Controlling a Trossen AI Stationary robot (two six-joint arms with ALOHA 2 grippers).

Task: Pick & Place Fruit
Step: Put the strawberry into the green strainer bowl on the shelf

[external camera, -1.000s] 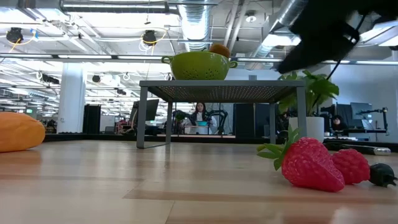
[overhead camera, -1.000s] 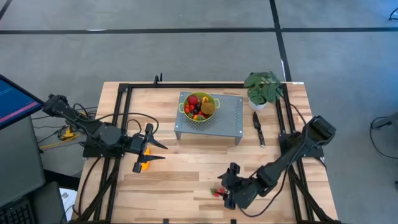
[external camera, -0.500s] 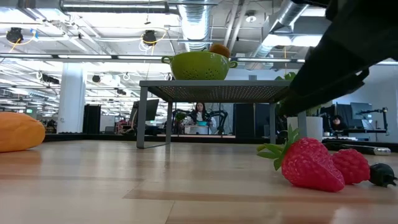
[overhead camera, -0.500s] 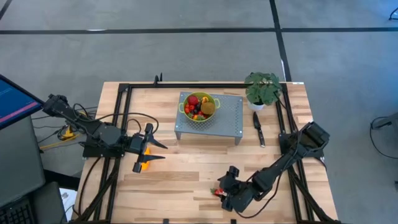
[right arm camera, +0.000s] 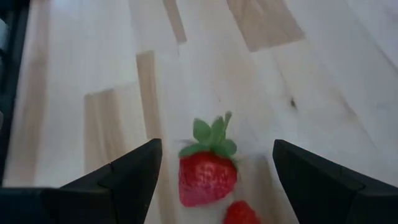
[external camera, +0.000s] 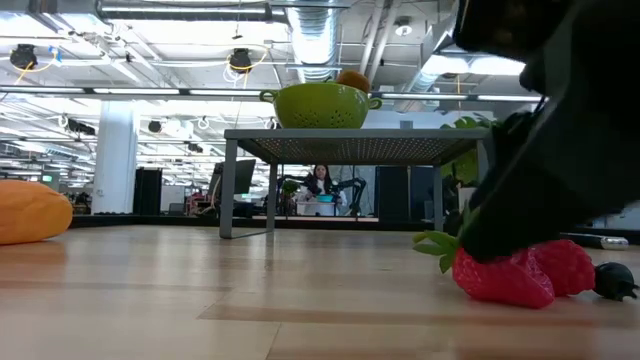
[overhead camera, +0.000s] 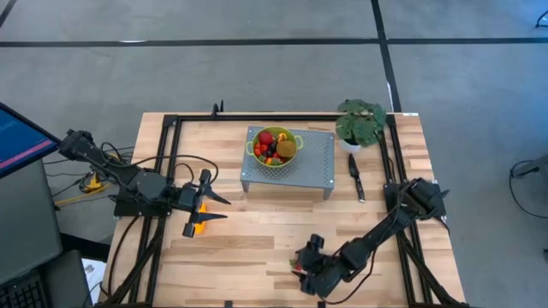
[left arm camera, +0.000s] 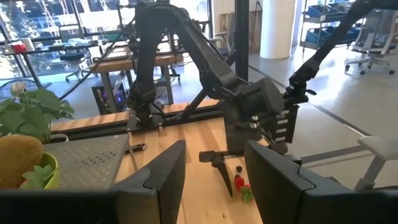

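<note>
The right gripper (right arm camera: 214, 171) has come down over the last second, and its jaws, spread wide, now straddle the strawberry (right arm camera: 208, 176) lying on the desk (right arm camera: 205, 74), green cap pointing away from the wrist. A raspberry sits just nearer the wrist, touching or almost touching the first. Nothing is pinched yet; closing looks like the next step. Farther off, the left gripper (overhead camera: 205, 202) waits, jaws part-open, an orange fruit (overhead camera: 199, 227) on the desk below them, well short of the green colander (overhead camera: 276, 147) of fruit on its grey stand (overhead camera: 317, 162).

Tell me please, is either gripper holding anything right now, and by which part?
Neither: the right gripper stands open around the strawberry, and the left gripper holds nothing.
</note>
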